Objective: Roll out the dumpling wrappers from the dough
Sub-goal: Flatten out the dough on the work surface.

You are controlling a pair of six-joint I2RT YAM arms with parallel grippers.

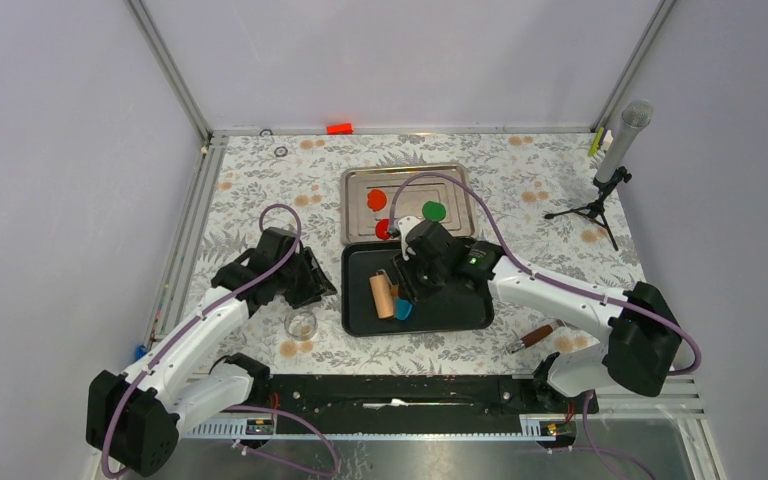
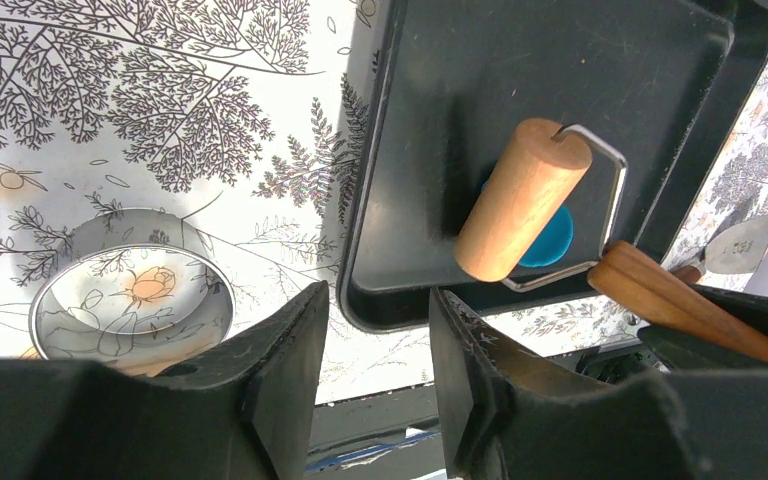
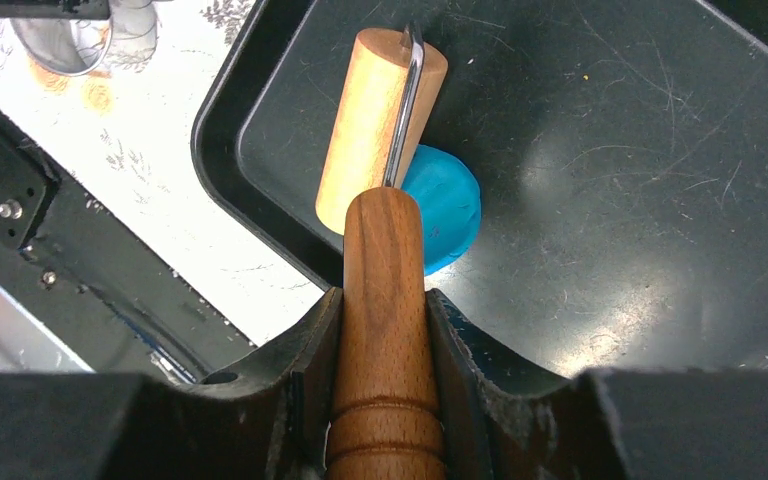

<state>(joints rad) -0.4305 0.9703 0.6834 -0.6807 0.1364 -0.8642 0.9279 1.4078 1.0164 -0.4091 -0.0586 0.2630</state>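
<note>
The blue dough [image 1: 403,309] [image 3: 450,205] lies as a round patch in the front left corner of the black tray [image 1: 460,310]. A wooden roller [image 1: 384,296] [image 3: 375,110] rests on its left edge, partly covering it. My right gripper [image 3: 385,300] [image 1: 415,280] is shut on the roller's dark wooden handle [image 3: 385,270]. The left gripper [image 2: 378,310] [image 1: 320,285] hovers open and empty just off the tray's left rim [image 2: 360,200]. Dumpling wrappers sit in the metal tray [image 1: 360,180]: two red discs [image 1: 376,199] [image 1: 384,228] and a green one [image 1: 433,211].
A metal ring cutter [image 1: 301,324] [image 2: 130,300] stands on the patterned cloth beside the left gripper. A wooden-handled scraper [image 1: 535,335] lies to the right of the black tray. At the back right stands a microphone on a tripod [image 1: 620,140].
</note>
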